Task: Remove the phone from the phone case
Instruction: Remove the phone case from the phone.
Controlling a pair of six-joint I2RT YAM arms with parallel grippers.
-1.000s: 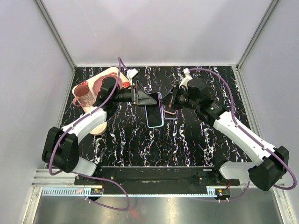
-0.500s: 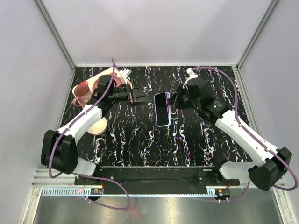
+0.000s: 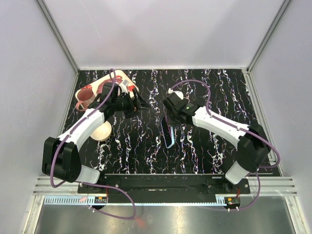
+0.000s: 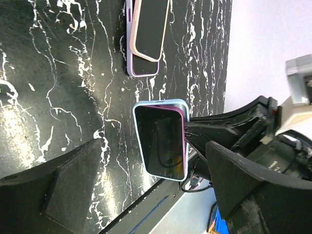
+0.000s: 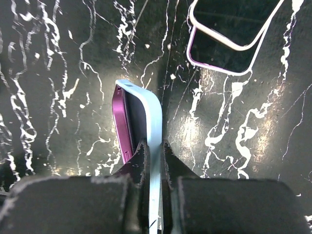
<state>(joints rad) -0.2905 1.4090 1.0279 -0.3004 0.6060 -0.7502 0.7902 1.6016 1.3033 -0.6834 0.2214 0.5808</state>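
Observation:
A magenta phone [image 5: 120, 122] sits in a light-blue case [image 5: 153, 122], with its long edge lifted partly out of the case wall. My right gripper [image 5: 154, 146] is shut on the case wall and holds it on edge above the table, mid-table in the top view [image 3: 168, 135]. In the left wrist view the phone's dark screen [image 4: 163, 141] faces my left gripper [image 4: 153, 146]. That gripper is open and empty, well to the left of the phone in the top view [image 3: 137, 102]. My right gripper also shows in the top view [image 3: 168, 121].
Two other cased phones lie stacked flat on the table beyond the held one [image 4: 146, 34], also seen in the right wrist view [image 5: 234, 29]. A pink tray [image 3: 108, 80] with a pink mug [image 3: 86, 95] sits at the back left. A cream bowl [image 3: 102, 130] lies near the left arm.
My right arm has swung toward the front with the cased phone, turning it on edge. My left gripper has left the phone and drawn back to the left, open.

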